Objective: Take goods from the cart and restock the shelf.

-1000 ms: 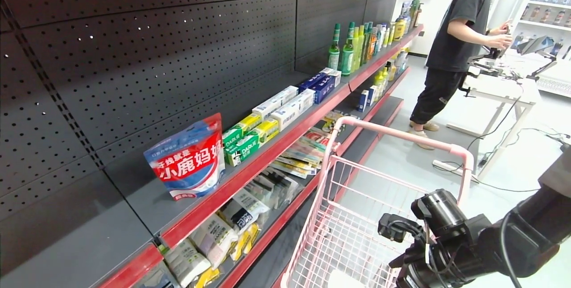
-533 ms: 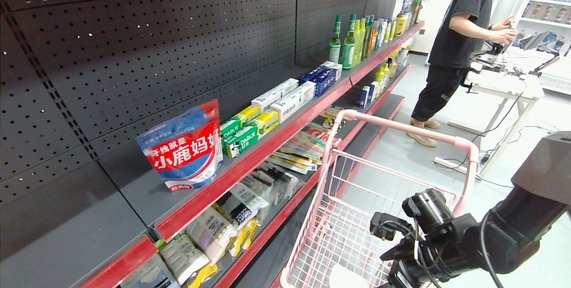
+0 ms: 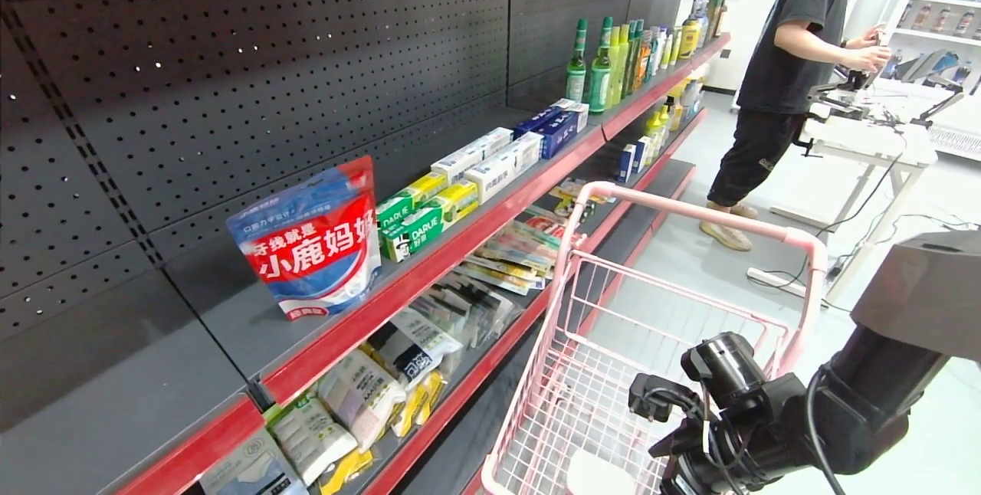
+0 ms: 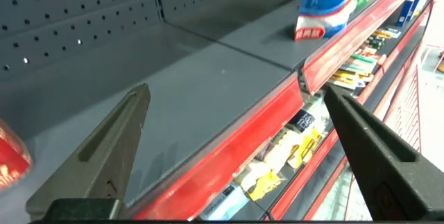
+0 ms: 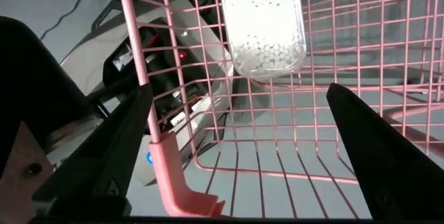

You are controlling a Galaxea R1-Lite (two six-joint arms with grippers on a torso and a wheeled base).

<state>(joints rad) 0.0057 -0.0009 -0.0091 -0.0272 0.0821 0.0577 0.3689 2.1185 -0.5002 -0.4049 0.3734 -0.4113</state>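
Our right pincer (image 5: 236, 89) is spread wide, hanging over the pink cart (image 5: 163, 161), with a white jar (image 5: 263, 23) lying on the wire mesh just past its tips. Our left pincer (image 4: 236, 91) is spread too, over the grey shelf (image 4: 208, 92); a red-and-blue pouch (image 4: 326, 5) stands further along.

I saw the grey shelf (image 3: 230, 319), red along its front edge, carrying an upright blue-and-red pouch (image 3: 310, 246). Green boxes (image 3: 418, 223) lay just beside it, then white boxes (image 3: 498, 165), blue boxes (image 3: 552, 131) and green bottles (image 3: 602, 70) farther along. The lower shelf (image 3: 475, 384) held flat packets (image 3: 356, 395). A white jar (image 5: 263, 23) lay in the pink cart (image 3: 690, 214).
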